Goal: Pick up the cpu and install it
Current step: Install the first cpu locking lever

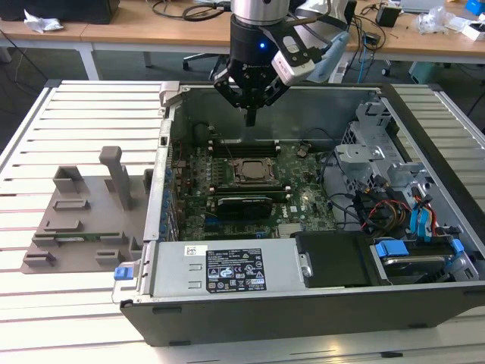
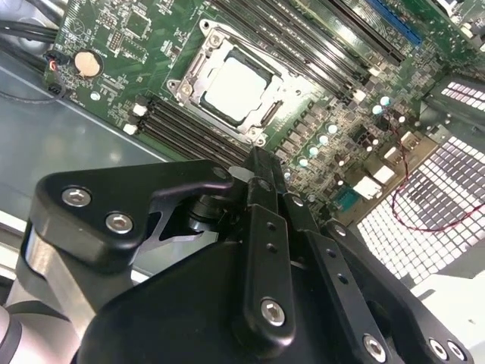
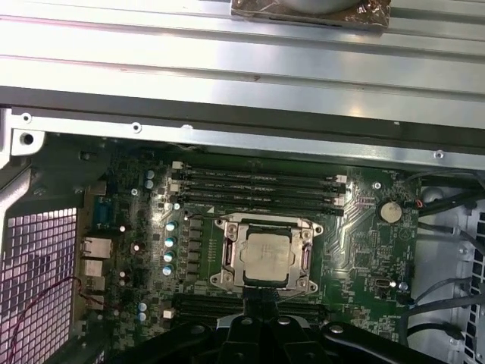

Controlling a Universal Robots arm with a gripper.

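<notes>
Now my gripper (image 1: 251, 117) hangs above the motherboard (image 1: 258, 186) w/ fingers pinched together, holding nothing. Cpu (image 3: 267, 249) sits flat inside its socket (image 3: 264, 255), well below me.

An open computer case (image 1: 250, 311) lies on a white slatted table (image 1: 68, 114) in the middle of the exterior view. Inside it, a green motherboard (image 1: 303, 208) fills the centre, with a dark metal-framed socket (image 1: 250, 171) near its middle and a long black card (image 1: 241, 205) just below that. A grey power supply (image 1: 227, 269) with a white label sits along the lower edge, and a metal drive cage (image 1: 371, 152) with blue clips (image 1: 390, 250) stands at the right. At the left of the frame a grey plastic fixture (image 1: 83, 212) rests on the table. Wooden desks (image 1: 136, 26) with cables cross the top. In the first wrist view, black memory slots (image 3: 258, 186) run above the socket, and a round coin battery (image 3: 389, 211) sits at its right.
</notes>
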